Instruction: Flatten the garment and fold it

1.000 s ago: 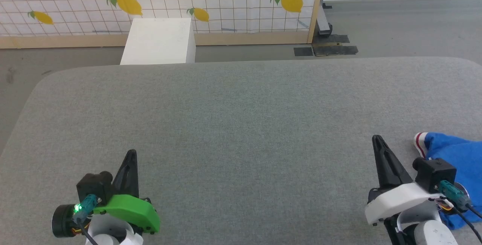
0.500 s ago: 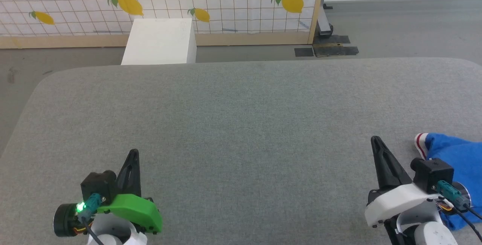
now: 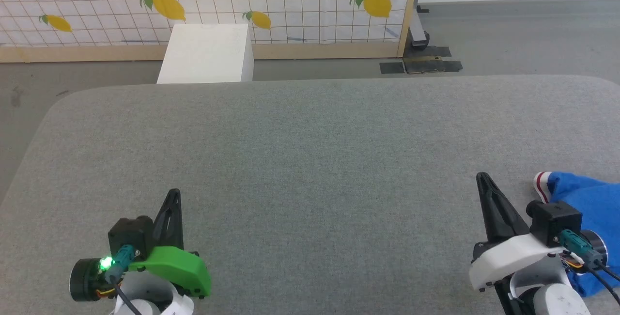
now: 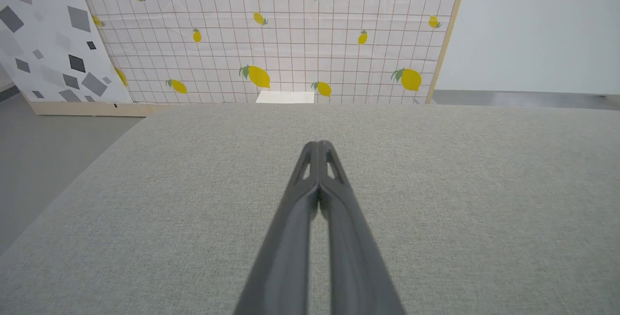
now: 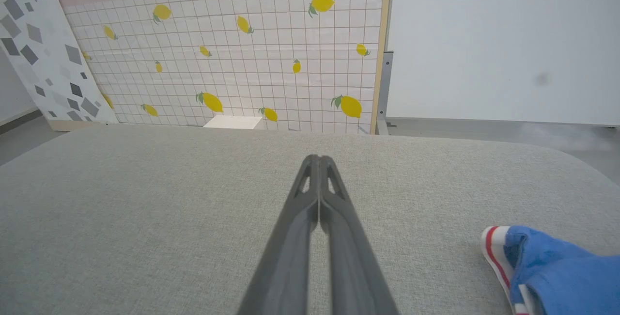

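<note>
The garment (image 3: pixel 593 203) is a bright blue bundle with a white, red-striped edge, lying at the right edge of the grey table (image 3: pixel 310 160); part of it runs out of frame. In the right wrist view the garment (image 5: pixel 557 271) sits low at the right, apart from the fingers. My right gripper (image 3: pixel 482 180) is shut and empty, just left of the garment, and it rises from the bottom of its own view (image 5: pixel 318 160). My left gripper (image 3: pixel 173 195) is shut and empty at the lower left, far from the garment, with both fingers pressed together (image 4: pixel 317 146).
A white box (image 3: pixel 206 53) stands on the floor beyond the table's far edge. Behind it a lemon-print panel (image 3: pixel 290 0) with a wooden frame closes off the back. Grey floor lies to the left and far right of the table.
Both grippers have stayed almost still over the table. The garment lies as before.
</note>
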Motion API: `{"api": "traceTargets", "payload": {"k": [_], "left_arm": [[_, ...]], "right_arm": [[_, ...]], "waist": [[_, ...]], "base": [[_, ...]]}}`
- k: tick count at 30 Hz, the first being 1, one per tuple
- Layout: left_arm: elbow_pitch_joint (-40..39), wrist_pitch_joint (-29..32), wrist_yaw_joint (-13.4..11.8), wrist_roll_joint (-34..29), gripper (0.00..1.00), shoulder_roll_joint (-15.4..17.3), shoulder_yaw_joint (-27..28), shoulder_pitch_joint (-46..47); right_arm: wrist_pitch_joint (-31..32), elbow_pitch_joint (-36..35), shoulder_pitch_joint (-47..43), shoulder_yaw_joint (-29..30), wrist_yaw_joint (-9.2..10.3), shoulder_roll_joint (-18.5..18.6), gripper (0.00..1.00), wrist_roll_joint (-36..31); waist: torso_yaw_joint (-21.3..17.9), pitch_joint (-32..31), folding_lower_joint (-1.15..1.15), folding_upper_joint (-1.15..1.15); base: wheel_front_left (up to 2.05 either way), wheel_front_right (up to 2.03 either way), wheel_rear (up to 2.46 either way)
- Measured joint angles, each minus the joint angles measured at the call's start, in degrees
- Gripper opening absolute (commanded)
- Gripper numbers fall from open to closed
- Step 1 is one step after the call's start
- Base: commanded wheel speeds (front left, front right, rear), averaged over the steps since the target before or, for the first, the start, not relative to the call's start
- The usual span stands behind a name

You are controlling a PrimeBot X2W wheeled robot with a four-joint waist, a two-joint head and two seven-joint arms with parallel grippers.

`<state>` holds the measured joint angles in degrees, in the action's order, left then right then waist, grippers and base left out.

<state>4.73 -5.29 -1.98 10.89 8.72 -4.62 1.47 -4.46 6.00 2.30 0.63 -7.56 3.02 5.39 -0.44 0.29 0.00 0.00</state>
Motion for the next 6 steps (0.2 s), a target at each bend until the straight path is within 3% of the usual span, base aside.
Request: {"api": "traceTargets", "payload": {"k": [6], "left_arm": [[-0.66,0.88,0.41,-1.85,0.00,-0.90,0.51,-0.08]], "right_arm": [[0.70,-0.80,-0.10,-0.07,0.00,0.00,0.00,-0.73]], "waist": [[0.06,-0.04,0.00,0.00]], "base": [[0.00,0.00,0.00]]}}
